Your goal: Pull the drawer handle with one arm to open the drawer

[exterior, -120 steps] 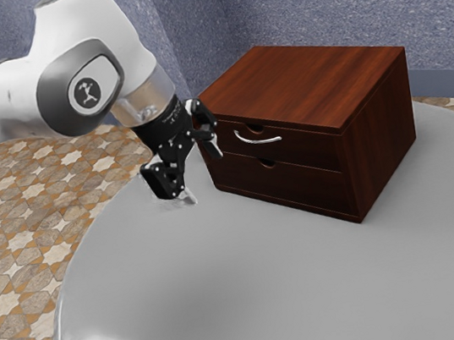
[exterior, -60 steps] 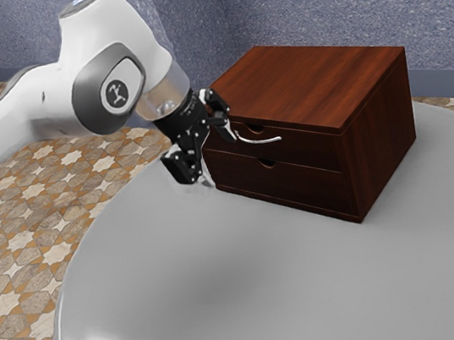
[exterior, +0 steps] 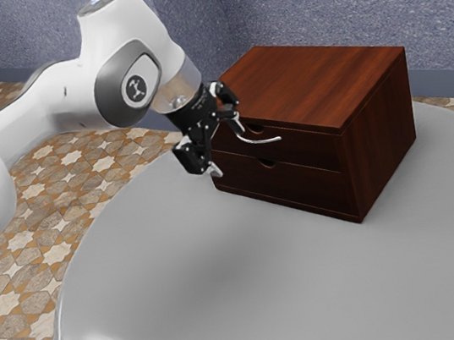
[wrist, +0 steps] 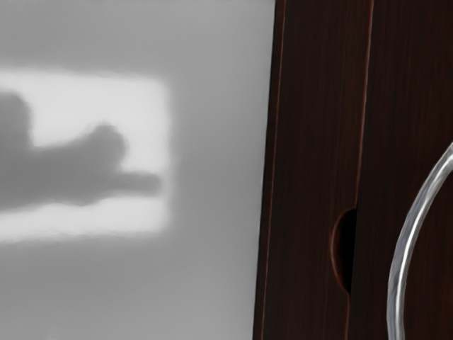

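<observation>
A dark wooden cabinet [exterior: 308, 81] with two drawers stands on the round grey table [exterior: 228, 289]. The upper drawer [exterior: 296, 147] carries a curved silver handle [exterior: 258, 138] and sits flush with the cabinet front. My black gripper [exterior: 228, 148] is open, right at the front's left end. One finger lies beside the handle's left end, the other lower by the cabinet's corner. Nothing is held. In the wrist view the handle [wrist: 417, 234] curves past close by, next to the finger notch [wrist: 345, 248] between the drawer fronts.
The lower drawer [exterior: 288, 180] is shut too. Bare grey table top [wrist: 141, 283] spreads in front of the cabinet, with my hand's shadow on it. A patterned tile floor [exterior: 17, 253] lies beyond the table edge.
My arm has swung toward the exterior view's right and slightly up. The gripper went from just beside the cabinet's left front edge to the left end of the handle. The drawer has not moved.
</observation>
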{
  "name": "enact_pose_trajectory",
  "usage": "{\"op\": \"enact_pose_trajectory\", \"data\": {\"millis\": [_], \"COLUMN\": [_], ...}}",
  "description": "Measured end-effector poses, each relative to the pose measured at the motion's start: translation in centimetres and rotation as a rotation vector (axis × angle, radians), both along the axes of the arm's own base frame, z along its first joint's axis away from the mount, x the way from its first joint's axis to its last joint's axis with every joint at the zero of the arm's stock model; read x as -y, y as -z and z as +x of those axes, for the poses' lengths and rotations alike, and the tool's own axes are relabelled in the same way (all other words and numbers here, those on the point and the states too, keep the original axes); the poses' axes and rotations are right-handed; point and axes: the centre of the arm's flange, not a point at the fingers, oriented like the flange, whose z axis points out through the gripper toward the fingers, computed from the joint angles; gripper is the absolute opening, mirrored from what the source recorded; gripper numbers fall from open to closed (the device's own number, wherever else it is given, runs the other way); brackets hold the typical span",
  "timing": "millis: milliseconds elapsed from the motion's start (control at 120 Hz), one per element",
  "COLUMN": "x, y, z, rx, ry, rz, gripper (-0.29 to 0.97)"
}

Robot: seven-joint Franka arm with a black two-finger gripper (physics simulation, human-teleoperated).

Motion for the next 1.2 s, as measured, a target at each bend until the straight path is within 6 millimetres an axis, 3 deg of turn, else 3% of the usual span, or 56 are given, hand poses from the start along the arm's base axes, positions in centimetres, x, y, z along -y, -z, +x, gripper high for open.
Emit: {"op": "enact_pose_trajectory", "data": {"millis": [458,1067,1200], "x": [-0.4,-1.1,-1.0], "y": [1.3,3.3,3.3], "z": [2.6,3.3,3.3], "rx": [0.009,-0.004,-0.002], "ry": [0.034,0.062,0.068], "rz": [0.02,0.033,0.034], "gripper": [0.68,0.68,0.48]}}
